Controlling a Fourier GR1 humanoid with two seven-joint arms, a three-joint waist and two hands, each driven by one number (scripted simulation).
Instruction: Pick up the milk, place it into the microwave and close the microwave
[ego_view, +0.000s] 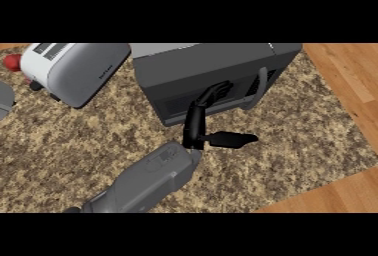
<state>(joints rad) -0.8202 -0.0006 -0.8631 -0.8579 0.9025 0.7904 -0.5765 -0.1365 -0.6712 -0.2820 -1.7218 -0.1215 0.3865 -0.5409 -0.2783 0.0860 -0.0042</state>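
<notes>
The dark grey microwave (214, 62) stands at the top middle of the granite counter. Its door looks shut against the body, with a grey vertical handle (260, 86) on its right side. My left hand (198, 125) reaches up from the lower left. Its straight fingers (214, 95) rest against the door front and the thumb (232, 139) sticks out to the right, so the hand is open and holds nothing. No milk is in view. My right hand does not show.
A silver toaster (74, 70) lies tilted at the upper left, with a red object (11, 61) beside it. A grey object (4, 102) pokes in at the left edge. Wooden surface (343, 75) borders the counter on the right.
</notes>
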